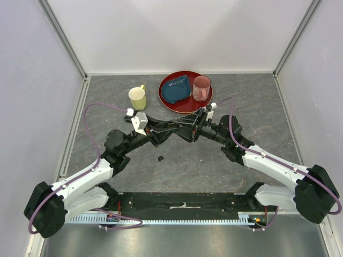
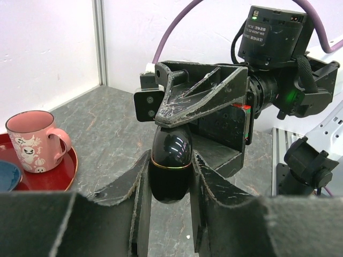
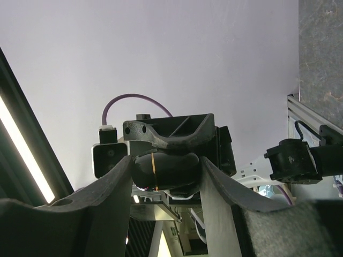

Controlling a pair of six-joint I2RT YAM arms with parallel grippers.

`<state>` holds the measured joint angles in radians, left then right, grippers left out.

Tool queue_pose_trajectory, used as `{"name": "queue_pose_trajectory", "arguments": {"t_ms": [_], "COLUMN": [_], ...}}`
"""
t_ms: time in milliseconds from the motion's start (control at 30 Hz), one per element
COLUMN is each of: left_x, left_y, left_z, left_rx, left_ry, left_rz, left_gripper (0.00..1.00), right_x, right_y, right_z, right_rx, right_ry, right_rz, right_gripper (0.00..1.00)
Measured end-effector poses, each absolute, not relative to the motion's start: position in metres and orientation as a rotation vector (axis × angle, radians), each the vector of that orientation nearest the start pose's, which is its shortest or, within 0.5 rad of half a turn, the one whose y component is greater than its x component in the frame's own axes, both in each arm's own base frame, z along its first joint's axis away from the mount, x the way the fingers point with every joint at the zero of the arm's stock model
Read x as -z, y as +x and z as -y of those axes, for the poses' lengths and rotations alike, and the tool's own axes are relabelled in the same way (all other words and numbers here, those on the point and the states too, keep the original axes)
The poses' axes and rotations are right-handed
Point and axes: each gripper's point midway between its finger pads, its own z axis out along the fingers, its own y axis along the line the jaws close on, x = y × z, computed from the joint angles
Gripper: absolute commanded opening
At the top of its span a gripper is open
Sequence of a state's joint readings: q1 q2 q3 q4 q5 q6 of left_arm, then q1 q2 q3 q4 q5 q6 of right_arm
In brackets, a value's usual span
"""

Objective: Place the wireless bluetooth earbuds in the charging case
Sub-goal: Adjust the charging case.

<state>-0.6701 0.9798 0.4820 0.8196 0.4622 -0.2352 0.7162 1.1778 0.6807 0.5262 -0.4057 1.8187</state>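
Both the left end effector (image 2: 170,160) and the right end effector (image 3: 166,160) clench the case (image 2: 170,179) above the worktop (image 1: 203,166), likely to open it for the earbud (image 1: 159,158) lying near.

**Tally on the bench: six loose things, two pincers**

There are two mugs, a yellow mug (image 1: 137,98) and a pink mug (image 1: 201,88). There is one red plate (image 1: 185,108), one blue item (image 1: 176,89), one charging case (image 2: 170,155) and one visible earbud (image 1: 160,158). There are two pincers, the left pincer (image 2: 170,160) and the right pincer (image 3: 166,166).
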Motion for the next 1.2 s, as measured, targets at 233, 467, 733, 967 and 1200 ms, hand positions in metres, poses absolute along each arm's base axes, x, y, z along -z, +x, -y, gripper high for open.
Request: {"name": "queue_pose_trajectory", "arguments": {"t_ms": [233,467,733,967,1200], "left_x": [-0.3013,-0.2955,-0.2962,-0.2966,-0.3015], "left_y": [0.2176,0.2157,0.2137,0.2131,0.2130], "left_z": [0.2820,0.2815,0.2810,0.2820,0.2820], "left_rx": [1.054,1.054,1.061,1.068,1.071], "left_ry": [0.684,0.679,0.669,0.667,0.649], "left_rz": [-1.173,-1.170,-1.155,-1.153,-1.138], "left_gripper": [0.08,0.11,0.35,0.37,0.36], "right_x": [-0.3095,-0.3035,-0.3043,-0.3041,-0.3089], "right_y": [0.2184,0.2175,0.2165,0.2151,0.2144], "right_z": [-0.3306,-0.3297,-0.3298,-0.3286,-0.3278], "right_rx": [-2.142,-2.142,-2.153,-2.185,-2.216], "right_ry": [0.717,0.729,0.732,0.759,0.768], "right_rz": [-1.968,-1.974,-1.971,-1.960,-1.942], "right_gripper": [0.24,0.26,0.25,0.25,0.25]}}
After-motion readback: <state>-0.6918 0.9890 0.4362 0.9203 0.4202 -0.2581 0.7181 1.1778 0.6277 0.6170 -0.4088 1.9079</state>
